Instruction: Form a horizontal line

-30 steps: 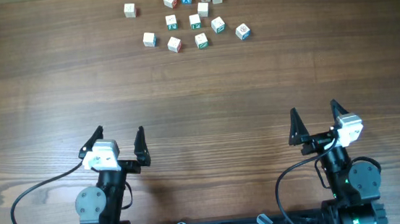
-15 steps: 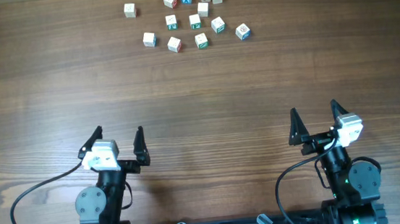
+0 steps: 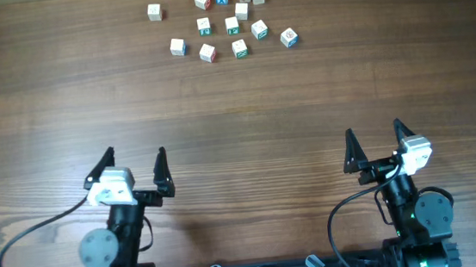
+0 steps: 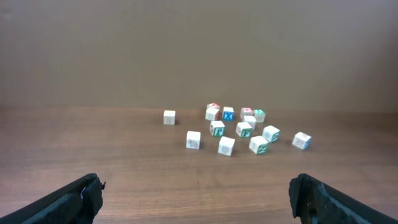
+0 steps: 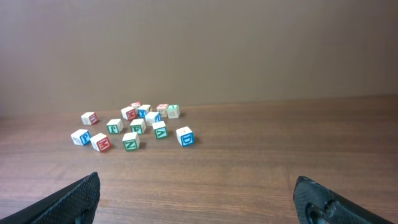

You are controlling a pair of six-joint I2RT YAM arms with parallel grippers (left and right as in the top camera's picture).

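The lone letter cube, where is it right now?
Overhead view: the lone cube sits far across the table, left of the cube cluster, touching nothing.

Wood-grain table (image 3: 236, 108), bare surface directly ahead of the left gripper (image 3: 136, 151) and right gripper (image 3: 372, 128). Letter cubes (image 3: 232, 25) lie scattered loose far ahead, roughly between the two. One stray cube (image 3: 154, 12) sits apart on the left gripper's side.

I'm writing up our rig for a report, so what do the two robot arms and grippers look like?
Both arms are black with round joint housings. The left gripper and right gripper each have two black, pointed, blade-like fingers and a white block at the wrist. A black cable loops out from each arm's base.
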